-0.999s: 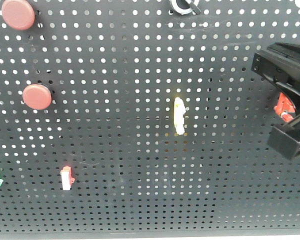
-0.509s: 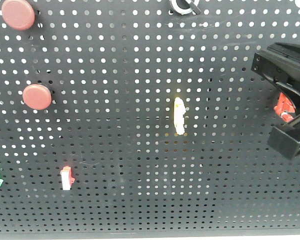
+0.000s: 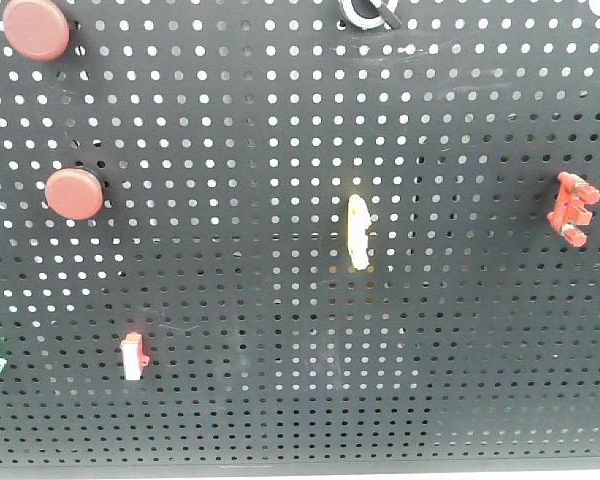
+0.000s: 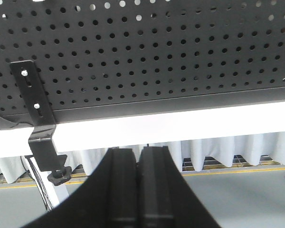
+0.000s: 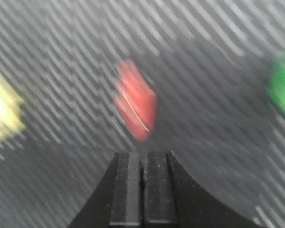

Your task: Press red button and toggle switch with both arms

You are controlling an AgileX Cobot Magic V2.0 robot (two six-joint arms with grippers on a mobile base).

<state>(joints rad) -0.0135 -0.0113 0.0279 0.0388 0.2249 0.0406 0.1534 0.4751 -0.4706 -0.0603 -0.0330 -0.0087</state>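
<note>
The small all-red plastic toggle switch (image 5: 136,100) sits on the black perforated board (image 3: 280,120), just ahead of the right gripper (image 5: 142,161), apart from it. Both that and the left gripper (image 4: 138,164) have their jaws pressed together, holding nothing.

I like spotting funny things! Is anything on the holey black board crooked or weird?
Yes. The toggle switch at the board's right edge sits tilted, while the cream-yellow switch in the middle stands straight. The right wrist picture is blurry too. Nothing looks broken.
</note>
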